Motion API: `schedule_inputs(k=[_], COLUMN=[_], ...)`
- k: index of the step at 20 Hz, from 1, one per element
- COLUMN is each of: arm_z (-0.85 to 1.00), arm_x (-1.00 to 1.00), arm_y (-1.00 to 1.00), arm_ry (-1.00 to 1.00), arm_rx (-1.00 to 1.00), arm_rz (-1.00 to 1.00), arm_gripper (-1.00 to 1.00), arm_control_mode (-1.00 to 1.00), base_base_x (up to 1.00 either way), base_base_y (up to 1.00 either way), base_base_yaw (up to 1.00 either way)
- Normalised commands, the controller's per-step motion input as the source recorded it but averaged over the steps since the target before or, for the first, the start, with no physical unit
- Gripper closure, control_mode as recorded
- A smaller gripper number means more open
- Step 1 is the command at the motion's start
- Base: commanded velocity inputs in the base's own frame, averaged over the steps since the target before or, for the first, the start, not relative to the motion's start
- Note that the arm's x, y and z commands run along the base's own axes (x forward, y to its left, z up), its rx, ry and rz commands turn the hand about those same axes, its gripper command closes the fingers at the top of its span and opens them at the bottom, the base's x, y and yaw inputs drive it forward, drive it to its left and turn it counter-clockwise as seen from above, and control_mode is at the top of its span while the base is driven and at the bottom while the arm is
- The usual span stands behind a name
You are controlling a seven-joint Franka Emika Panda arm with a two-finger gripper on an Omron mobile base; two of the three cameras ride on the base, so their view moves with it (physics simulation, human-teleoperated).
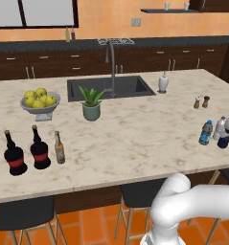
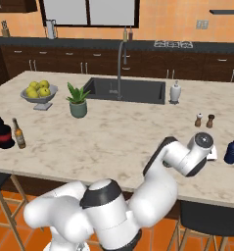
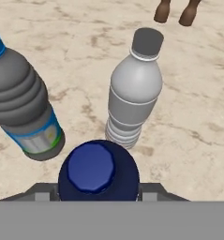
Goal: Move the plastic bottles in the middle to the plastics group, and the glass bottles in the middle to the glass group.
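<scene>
Four small bottles stand upright, caps up, near the counter's (image 1: pixel 135 139) right near edge: one dark blue bottle (image 3: pixel 98 171) sits between the gripper (image 3: pixel 98 192) fingers, seemingly pinched, with the pale clear bottle (image 3: pixel 133 91) and blue-labelled bottle (image 3: pixel 26 105) just beyond and a second dark blue one further right. Far left, one amber bottle (image 1: pixel 59 148) stands beside two black bottles (image 1: pixel 40 149); open counter lies between.

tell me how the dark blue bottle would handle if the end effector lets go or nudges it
The dark blue bottle looks stubby and wide-based, so it should probably stand steady. Its smooth round body may slip or roll if tipped. The pale clear bottle stands close, so a nudge could likely knock it.
</scene>
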Motion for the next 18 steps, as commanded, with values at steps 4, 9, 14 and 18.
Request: schedule_inputs(k=[4, 9, 14, 18], arm_z=[0.00, 0.02, 0.10, 0.06], arm_x=[0.07, 0.00, 0.00, 0.00], arm_y=[0.00, 0.00, 0.00, 0.00], arm_ry=[0.00, 0.00, 0.07, 0.06], arm_rx=[0.00, 0.00, -0.01, 0.00], arm_rz=[0.00, 0.00, 0.00, 0.00], arm_gripper=[1.00, -1.00, -1.00, -1.00], arm_control_mode=[-1.00, -1.00, -1.00, -1.00], base_base_x=[0.00, 0.00, 0.00, 0.00], base_base_y=[0.00, 0.00, 0.00, 0.00], base_base_yaw=[0.00, 0.00, 0.00, 0.00])
